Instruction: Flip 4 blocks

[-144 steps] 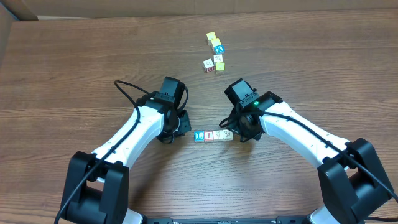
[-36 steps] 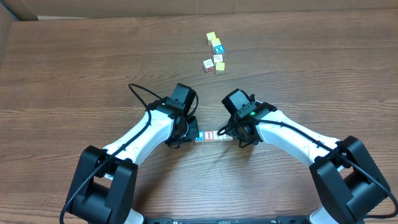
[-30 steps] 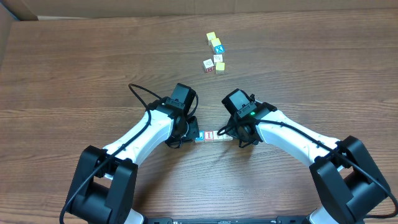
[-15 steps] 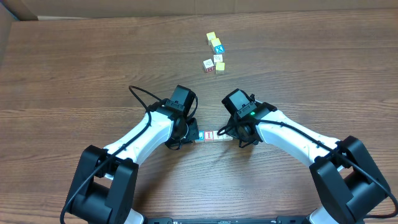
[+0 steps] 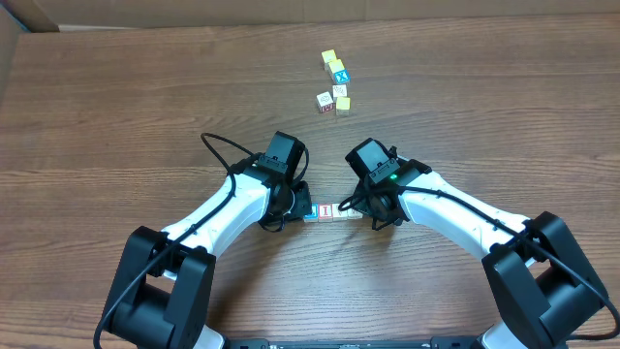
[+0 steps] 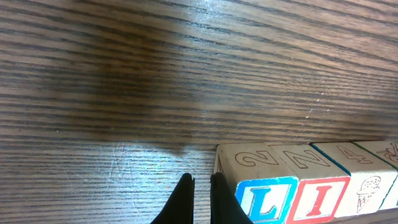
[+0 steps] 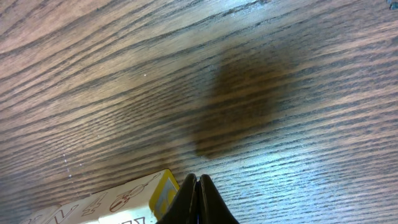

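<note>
The left arm has come inward to its end of the row since the earliest frame, while the right one has only come down at its own end, and during the last second nothing has changed place.

Four blocks (image 5: 329,210) lie in one straight row on the table (image 5: 116,116), in the near middle, side against side. In the left wrist view I count them from left to right: the L block (image 6: 266,200) with a blue frame, the I block (image 6: 323,198) with a red frame, the ice-cream block (image 6: 368,186), and a fourth block (image 6: 392,152) that is cut by the right edge of the picture. Their upper faces are pale and carry outlined marks.

The left gripper (image 6: 200,199) has its two dark fingers drawn together, with only a thin slit between them and nothing inside. It stands low at the left end of the row, and its right finger seems to touch the L block.

The right gripper (image 7: 198,199) is also pressed together, with nothing between the tips. It stands at the right end of the row, just beside the yellow side face (image 7: 163,190) of the last block; if it really touches, I cannot tell.

Far from the row, toward the far middle of the table, there is a small group of other cubes (image 5: 335,82), five or six, too small to count surely.
</note>
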{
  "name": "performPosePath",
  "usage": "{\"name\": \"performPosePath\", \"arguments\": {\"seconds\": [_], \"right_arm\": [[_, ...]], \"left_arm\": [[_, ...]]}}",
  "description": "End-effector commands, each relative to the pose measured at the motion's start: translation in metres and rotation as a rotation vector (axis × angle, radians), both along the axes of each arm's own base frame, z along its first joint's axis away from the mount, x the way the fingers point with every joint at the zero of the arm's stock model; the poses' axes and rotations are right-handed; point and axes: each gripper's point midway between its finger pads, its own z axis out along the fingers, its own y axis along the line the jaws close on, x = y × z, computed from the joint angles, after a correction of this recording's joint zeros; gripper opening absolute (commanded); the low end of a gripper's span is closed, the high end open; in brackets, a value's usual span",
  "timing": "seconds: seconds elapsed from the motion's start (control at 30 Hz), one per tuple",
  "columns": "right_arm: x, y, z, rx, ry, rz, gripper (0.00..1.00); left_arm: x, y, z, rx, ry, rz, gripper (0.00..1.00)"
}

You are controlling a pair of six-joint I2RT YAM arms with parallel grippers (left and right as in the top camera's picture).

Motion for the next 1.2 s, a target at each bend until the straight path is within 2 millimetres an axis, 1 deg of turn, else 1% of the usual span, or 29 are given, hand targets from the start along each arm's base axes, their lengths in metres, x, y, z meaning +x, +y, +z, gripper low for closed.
{"name": "performPosePath", "arguments": {"seconds": [0.0, 0.17, 0.67, 1.17], "right_arm": [[-0.002, 0.0, -0.003, -0.003, 0.005, -0.004, 0.04], [-0.003, 0.012, -0.002, 0.056, 0.02, 0.01, 0.04], [-0.005, 0.014, -0.002, 0.07, 0.031, 0.013, 0.04], [-0.013, 0.025, -0.001, 0.135, 0.075, 0.015, 0.04]], "left_arm": [[-0.005, -0.004, -0.001, -0.014, 0.012, -0.002, 0.04], [-0.005, -0.005, -0.001, -0.02, 0.015, -0.003, 0.04], [-0.005, -0.005, -0.001, -0.019, 0.013, -0.003, 0.04], [0.005, -0.009, 0.001, -0.039, -0.027, -0.004, 0.04]]}}
